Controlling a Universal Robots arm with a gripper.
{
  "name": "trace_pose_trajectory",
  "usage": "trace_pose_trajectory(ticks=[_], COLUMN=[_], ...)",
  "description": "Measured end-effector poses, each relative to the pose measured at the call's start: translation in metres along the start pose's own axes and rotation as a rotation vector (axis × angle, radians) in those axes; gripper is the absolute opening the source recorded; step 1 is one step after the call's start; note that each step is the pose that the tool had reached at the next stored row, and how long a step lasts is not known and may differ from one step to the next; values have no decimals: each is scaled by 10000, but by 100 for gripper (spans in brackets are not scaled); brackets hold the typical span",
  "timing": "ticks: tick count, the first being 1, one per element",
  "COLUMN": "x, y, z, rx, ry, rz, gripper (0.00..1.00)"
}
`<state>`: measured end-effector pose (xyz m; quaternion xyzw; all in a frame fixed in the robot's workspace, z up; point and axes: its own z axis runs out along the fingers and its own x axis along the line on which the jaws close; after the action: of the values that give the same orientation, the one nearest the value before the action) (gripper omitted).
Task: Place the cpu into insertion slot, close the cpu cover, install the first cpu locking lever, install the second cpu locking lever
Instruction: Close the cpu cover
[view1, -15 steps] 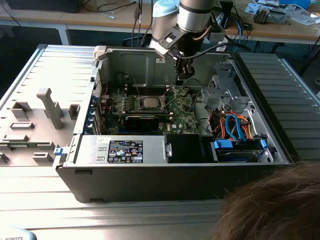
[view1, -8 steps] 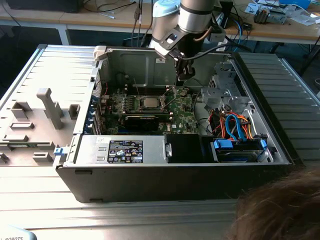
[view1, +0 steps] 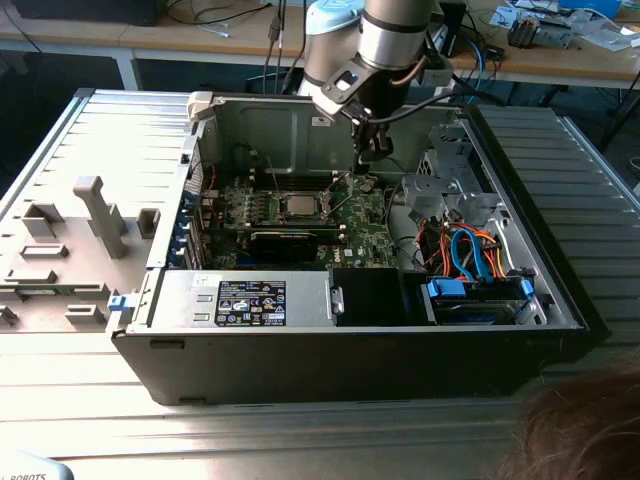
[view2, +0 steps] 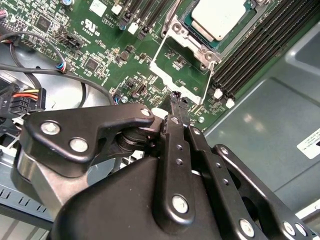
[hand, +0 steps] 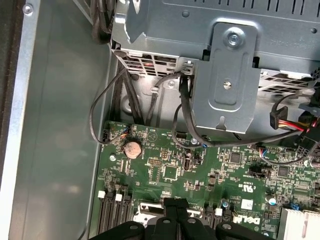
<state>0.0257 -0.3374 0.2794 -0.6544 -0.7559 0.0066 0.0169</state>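
We see the gripper (view2: 175, 99) from just behind its black linkage in the second wrist view. Its 2 fingers (view2: 170, 131) are drawn together to 1 narrow tip, and nothing is pinched there. The tip sits right at the outer edge of the cpu cover (view2: 167, 79), a thin silvery frame swung open off the socket, with green board showing through its square window. Whether they touch, we cannot tell. Just beyond the cover, the cpu (view2: 220, 17) lies flat in the insertion slot (view2: 200, 44), pale metal top facing up. Long black memory slots (view2: 260, 45) run alongside the socket on the green motherboard (view2: 100, 45). In the exterior view, the arm reaches down into an open computer case (view1: 350, 360) lying on its side. Orange and blue cables (view1: 470, 250) are bundled toward the exterior view's right. In the first wrist view, a round coin battery (hand: 132, 148) sits on the board below a grey metal drive cage (hand: 230, 75).
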Motion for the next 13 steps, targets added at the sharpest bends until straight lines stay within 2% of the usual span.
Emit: trace_pose_trajectory(ticks=[10, 13], x=[-11, -13], y=[73, 86], z=[44, 82], rx=[2, 3], ry=[-3, -4], rz=[-157, -173], gripper=[11, 11])
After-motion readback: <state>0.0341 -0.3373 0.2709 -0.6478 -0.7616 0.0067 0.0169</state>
